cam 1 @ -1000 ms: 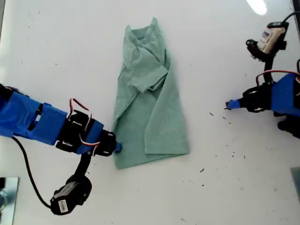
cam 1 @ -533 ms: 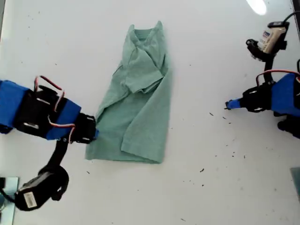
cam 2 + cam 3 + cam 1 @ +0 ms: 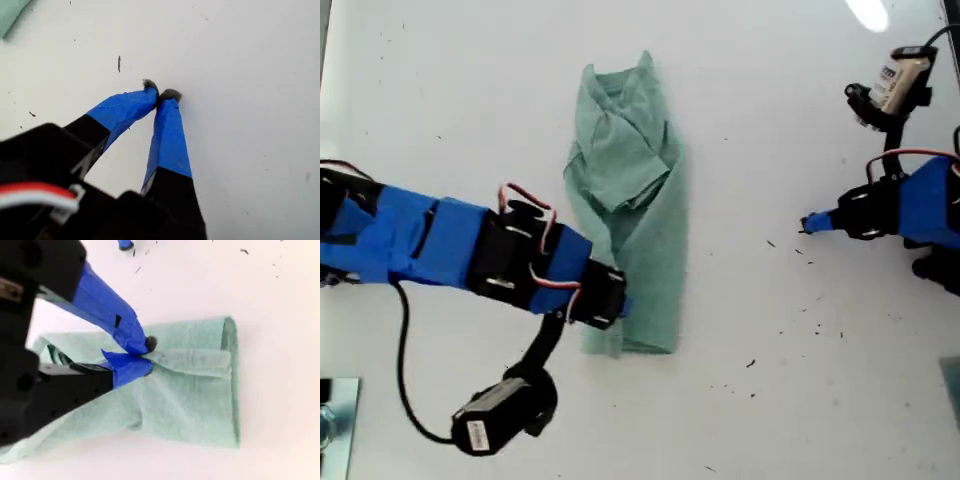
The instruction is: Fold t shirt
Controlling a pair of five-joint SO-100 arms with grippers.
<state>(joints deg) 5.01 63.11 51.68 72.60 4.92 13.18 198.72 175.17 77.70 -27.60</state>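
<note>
Underneath everything lies the white table (image 3: 470, 100), dotted with small dark specks toward the exterior view's right. No container shows on it.

Next in size, the t shirt (image 3: 632, 200) lies near the middle of the table, folded into a narrow strip. Its long axis runs up and down the exterior view, with the ribbed collar end at the view's top and the hem at the bottom. A short sleeve is folded across the upper part of the strip. In the second wrist view the shirt (image 3: 195, 390) shows a doubled layer, with a folded edge lying across it.

My second hand (image 3: 142, 356) reaches in from the exterior view's left and sits at the shirt's lower part, near the hem (image 3: 620, 305). Its blue-taped jaws are clenched on a fold of the cloth, pinching the layer between them.

My first hand (image 3: 161, 94) is at the exterior view's right (image 3: 812, 224), well apart from the shirt. Its taped fingers meet at their tips with nothing between them, just above the bare table.
</note>
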